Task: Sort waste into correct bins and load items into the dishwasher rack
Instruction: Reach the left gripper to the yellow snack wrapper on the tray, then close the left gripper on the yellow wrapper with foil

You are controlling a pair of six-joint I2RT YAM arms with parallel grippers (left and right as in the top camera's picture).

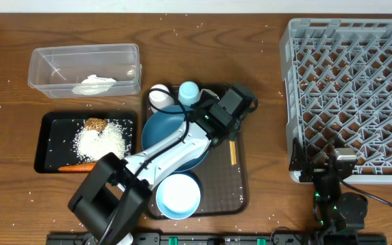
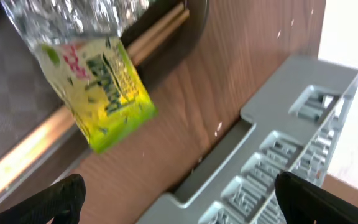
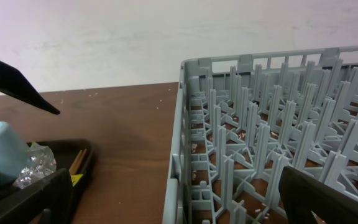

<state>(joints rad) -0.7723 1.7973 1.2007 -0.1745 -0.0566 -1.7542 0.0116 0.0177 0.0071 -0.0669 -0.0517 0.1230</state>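
My left gripper [image 1: 242, 102] hangs open and empty over the top right corner of the brown serving tray [image 1: 240, 194]. In the left wrist view the open fingers [image 2: 179, 200] are over bare wood, with the yellow-green packet [image 2: 104, 93], crinkled foil [image 2: 73, 15] and the chopsticks [image 2: 160, 31] behind them. My right gripper [image 1: 316, 165] is open and empty at the front left corner of the grey dishwasher rack [image 1: 359, 88], which also shows in the right wrist view [image 3: 260, 149]. The tray holds the dark-blue dish [image 1: 175, 139], white bowl [image 1: 179, 194], white cup [image 1: 158, 97], light-blue cup [image 1: 188, 92] and chopsticks [image 1: 233, 151].
The clear tub [image 1: 46, 68] at the back left holds a white tissue [image 1: 97, 83]. The black tray [image 1: 50, 146] holds rice [image 1: 101, 141], a brown lump [image 1: 96, 124] and a carrot [image 1: 77, 167]. Rice grains are scattered on the wooden table.
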